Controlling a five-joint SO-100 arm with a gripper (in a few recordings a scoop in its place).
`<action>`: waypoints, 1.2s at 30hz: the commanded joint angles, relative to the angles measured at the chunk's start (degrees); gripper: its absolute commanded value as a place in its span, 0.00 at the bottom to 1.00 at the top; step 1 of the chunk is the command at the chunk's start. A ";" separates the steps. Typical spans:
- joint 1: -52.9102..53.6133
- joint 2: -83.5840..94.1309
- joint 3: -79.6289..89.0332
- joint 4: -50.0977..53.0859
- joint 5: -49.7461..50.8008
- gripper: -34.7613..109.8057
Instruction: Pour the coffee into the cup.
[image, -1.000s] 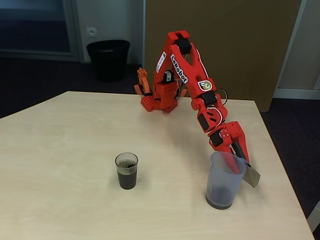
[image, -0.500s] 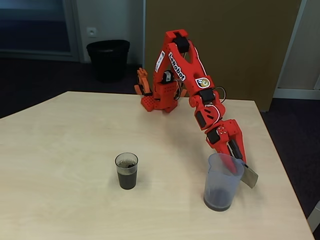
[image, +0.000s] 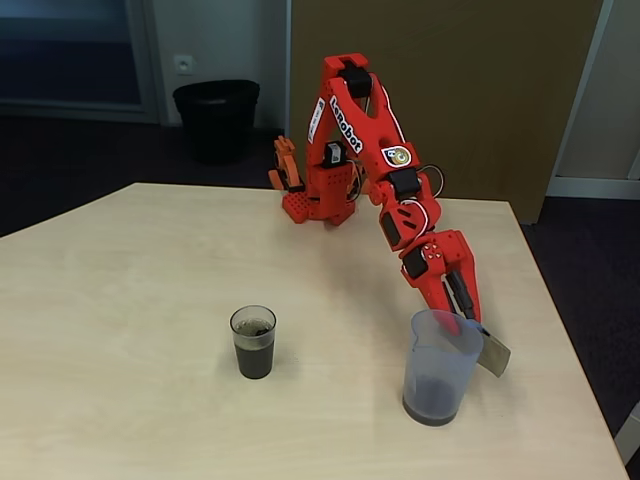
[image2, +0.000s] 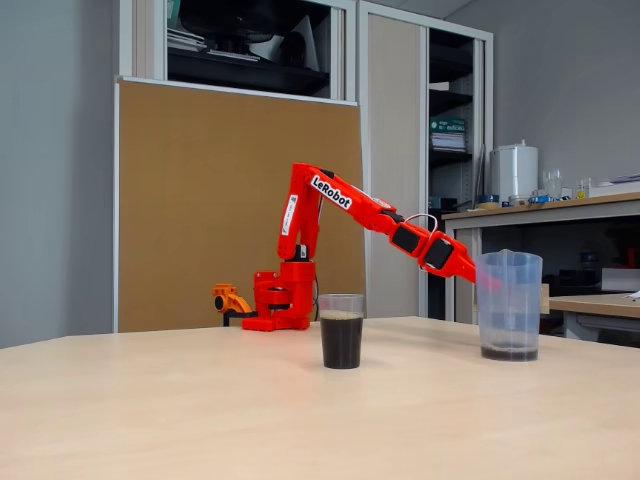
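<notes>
- In both fixed views the red arm (image: 355, 110) rose from its base at the back of the table (image: 120, 300), bent at the top, and reached down and forward to the jug (image: 438, 366).
- The tool (image: 470, 322) was at the jug's flat handle (image: 494, 354), by the rim. It looked closed on the handle, but the jug hid part of it.
- The jug stood upright on the table, near the right edge in a fixed view (image: 438, 366). A little dark coffee lay at its bottom (image2: 509, 351).
- The cup (image: 253, 341) stood upright near the middle of the table, well apart from the jug.
- The coffee (image2: 342, 341) filled most of the cup.
- A black bin (image: 215, 118) stood on the floor behind the table.
- A brown board (image2: 230, 200) stood behind the arm.
</notes>
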 joint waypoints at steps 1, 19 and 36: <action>-0.53 5.10 1.23 0.00 0.00 0.30; -0.53 21.97 8.79 9.05 -0.53 0.28; 10.20 65.30 41.22 21.18 -36.91 0.24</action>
